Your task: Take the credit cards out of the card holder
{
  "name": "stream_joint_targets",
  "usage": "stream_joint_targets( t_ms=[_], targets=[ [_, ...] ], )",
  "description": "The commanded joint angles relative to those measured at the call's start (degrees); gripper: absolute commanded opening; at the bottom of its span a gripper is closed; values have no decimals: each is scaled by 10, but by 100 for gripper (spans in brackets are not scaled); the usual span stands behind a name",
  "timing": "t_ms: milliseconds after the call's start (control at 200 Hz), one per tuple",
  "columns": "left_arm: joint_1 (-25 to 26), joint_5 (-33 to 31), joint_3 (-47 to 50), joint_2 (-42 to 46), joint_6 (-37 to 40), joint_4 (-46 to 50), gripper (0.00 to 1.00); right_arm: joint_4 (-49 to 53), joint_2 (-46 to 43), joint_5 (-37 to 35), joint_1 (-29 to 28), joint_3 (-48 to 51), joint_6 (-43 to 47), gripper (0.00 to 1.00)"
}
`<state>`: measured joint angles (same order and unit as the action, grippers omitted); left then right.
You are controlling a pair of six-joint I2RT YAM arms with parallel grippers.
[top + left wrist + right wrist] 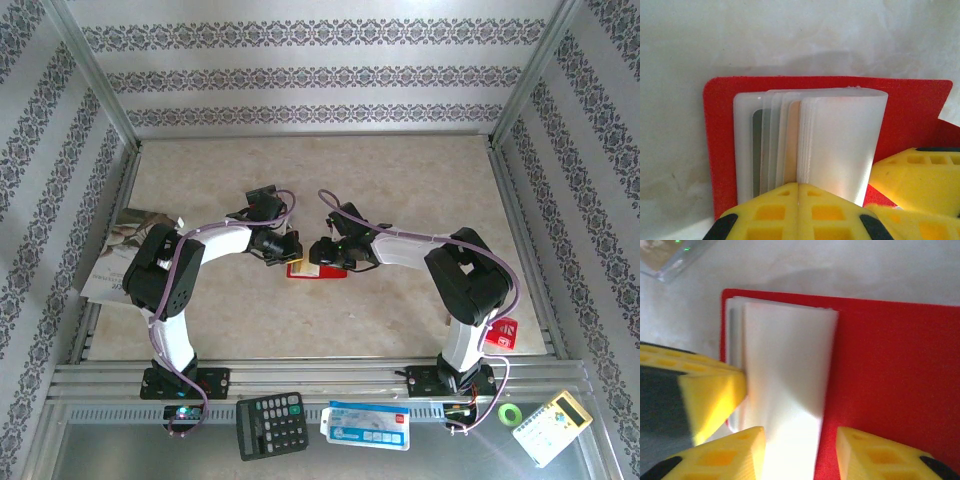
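The red card holder lies open on the table between my two grippers. Its pale pockets stand fanned up from the red cover. A grey credit card and a tan one sit inside pockets. My left gripper is shut, its tips against the near edge of the pockets; I cannot tell whether a leaf is pinched. The right gripper is open and straddles the thick white pocket stack, with one of its fingers over the bare red cover.
Along the near rail lie a black calculator, a blue-and-white packet, a green tape roll and a yellow-white device. A printed sheet lies at the table's left edge. Metal frame posts bound the table.
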<state>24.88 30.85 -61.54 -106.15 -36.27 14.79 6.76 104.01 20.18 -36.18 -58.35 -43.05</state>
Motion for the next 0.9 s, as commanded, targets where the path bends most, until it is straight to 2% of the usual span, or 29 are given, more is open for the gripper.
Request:
stream_joint_targets(
  t_ms=[0,130,260,520,719,894],
  targets=[
    [-2,-6,1,-13,-2,3,3,-14,-6,28,-8,-4,10,47],
    [-2,-6,1,-11,-4,1,3,-4,7,14,-10,-10,4,49],
    [-2,3,2,-5,-5,-6,3,16,26,3,-9,-18,3,46],
    [-3,28,3,21,-19,-25,4,32,35,-28,-3,-3,-2,27],
    [-4,2,0,47,-1,-2,14,25,35,-29,8,6,-3,20],
    [-1,12,0,31,3,17,22,22,42,-23,8,0,-4,17]
  ],
)
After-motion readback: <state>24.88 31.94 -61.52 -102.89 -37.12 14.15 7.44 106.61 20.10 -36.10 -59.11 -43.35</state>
